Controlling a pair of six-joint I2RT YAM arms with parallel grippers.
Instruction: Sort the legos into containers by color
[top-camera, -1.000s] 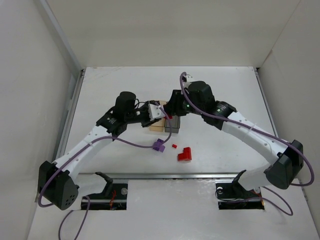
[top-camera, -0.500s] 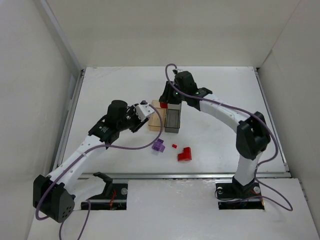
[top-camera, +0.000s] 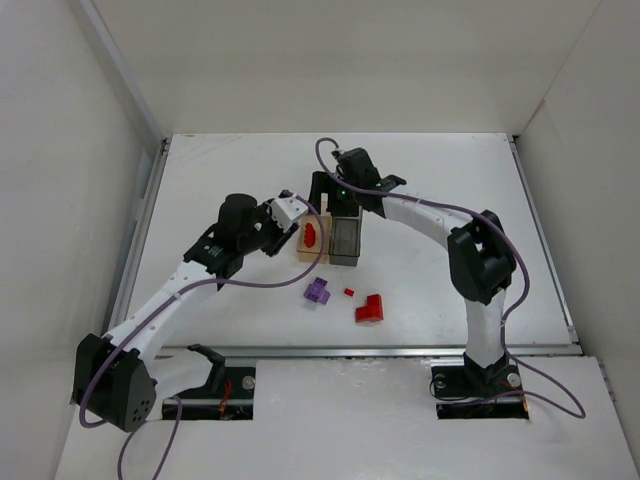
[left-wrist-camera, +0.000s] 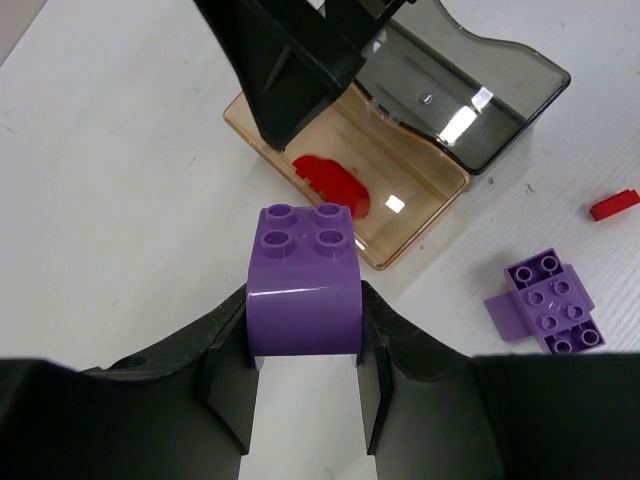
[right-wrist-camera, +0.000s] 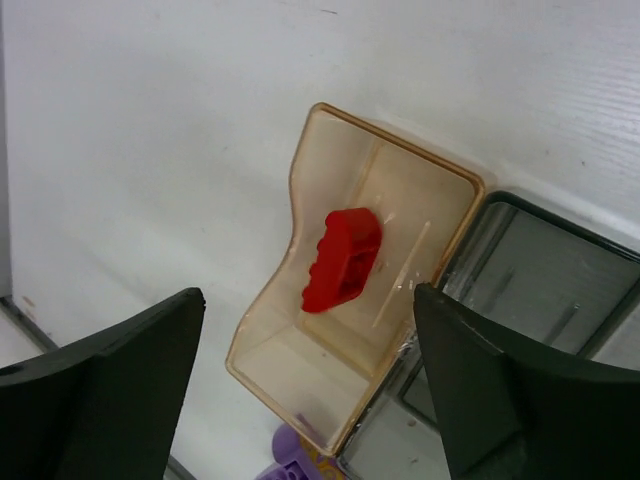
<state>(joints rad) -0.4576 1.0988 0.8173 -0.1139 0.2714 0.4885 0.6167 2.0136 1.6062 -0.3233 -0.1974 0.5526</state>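
A: Since a second ago we see the right tool (right-wrist-camera: 308, 295) released; the red brick (right-wrist-camera: 342, 258) now lies in the orange bin (right-wrist-camera: 262, 345).
B: We note the left tool (left-wrist-camera: 305, 335) clenched on a purple brick (left-wrist-camera: 303, 285), above the surface (left-wrist-camera: 120, 200) near that bin.
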